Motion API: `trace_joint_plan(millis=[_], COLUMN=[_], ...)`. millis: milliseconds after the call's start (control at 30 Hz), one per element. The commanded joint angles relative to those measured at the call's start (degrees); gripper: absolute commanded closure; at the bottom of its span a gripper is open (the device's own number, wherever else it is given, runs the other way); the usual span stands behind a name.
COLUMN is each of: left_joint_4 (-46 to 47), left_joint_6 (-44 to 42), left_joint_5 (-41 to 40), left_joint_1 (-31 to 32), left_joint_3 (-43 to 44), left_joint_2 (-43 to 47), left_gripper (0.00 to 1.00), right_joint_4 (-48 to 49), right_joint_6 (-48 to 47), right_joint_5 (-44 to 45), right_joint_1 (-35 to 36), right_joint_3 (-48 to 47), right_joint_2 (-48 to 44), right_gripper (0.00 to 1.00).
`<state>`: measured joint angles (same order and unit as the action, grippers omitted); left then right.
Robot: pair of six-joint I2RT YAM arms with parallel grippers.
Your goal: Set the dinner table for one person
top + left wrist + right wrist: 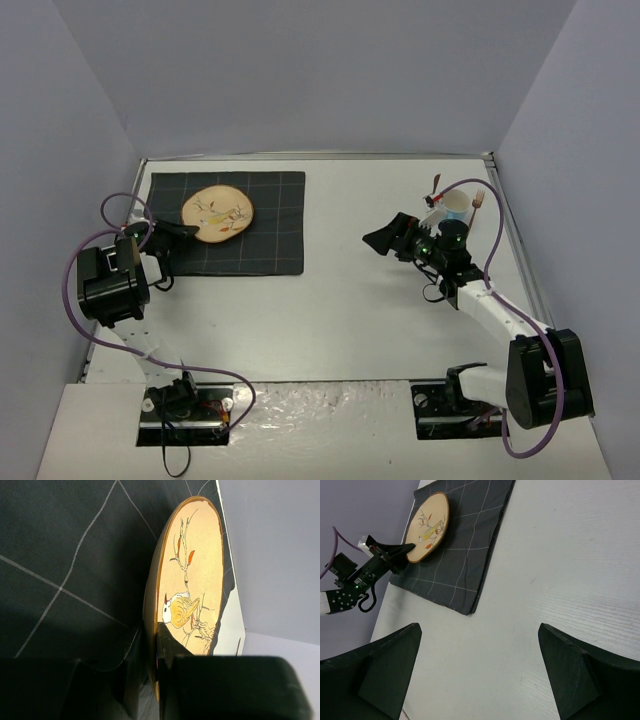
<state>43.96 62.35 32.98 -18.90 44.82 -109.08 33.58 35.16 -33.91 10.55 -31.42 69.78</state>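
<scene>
A round tan plate with a bird drawing (218,214) lies on a dark grid-lined placemat (260,245) at the far left of the white dinner table (340,310). My left gripper (183,235) is shut on the plate's near-left rim. In the left wrist view the plate (192,575) sits between the two fingers, one on each side of the rim, at the gripper (152,647). My right gripper (384,239) is open and empty above the bare table at centre right. In the right wrist view, that gripper (480,660) looks toward the plate (426,526) and the placemat (465,550).
A blue-and-white cup (455,207) with utensils beside it stands at the far right, just behind my right wrist. Grey walls close in the table on three sides. The table's metal rim (320,156) runs along the back.
</scene>
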Motion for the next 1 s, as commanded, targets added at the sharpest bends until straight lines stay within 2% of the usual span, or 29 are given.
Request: trace_joint_plan(millis=[0,500,700,767,867,967], left_joint_4=[11.52,12.47,12.60,11.53,8.08,2.72], left_joint_6=[1.10,1.11,2.25,2.41,1.59,0.02], left_joint_5=[3.12,3.33,2.86,2.43,1.86,0.53], left_joint_1=[-0.94,-1.75,-1.67,-1.67,-1.74,-1.75], left_joint_3=[1.43,1.23,0.48,0.45,0.53,0.55], left_joint_2=[5.53,1.84,0.55,0.72,1.70,4.57], left_gripper=[1.00,1.00,0.82,0.69,0.61,0.44], right_joint_4=[4.81,5.09,4.37,4.02,3.28,2.05], right_joint_6=[-0.97,-1.59,-2.08,-2.38,-2.71,-3.50], right_joint_5=[-1.50,-1.24,-0.91,-0.62,-0.13,1.03], right_joint_1=[-0.09,-0.09,-0.09,-0.09,-0.09,-0.01], right_joint_3=[-1.54,-0.57,-0.64,-0.75,-0.82,-1.14], right_joint_2=[-0.88,-0.88,-1.19,-1.57,-1.96,-2.62], right_gripper=[0.00,0.00,0.00,0.00,0.00,0.00])
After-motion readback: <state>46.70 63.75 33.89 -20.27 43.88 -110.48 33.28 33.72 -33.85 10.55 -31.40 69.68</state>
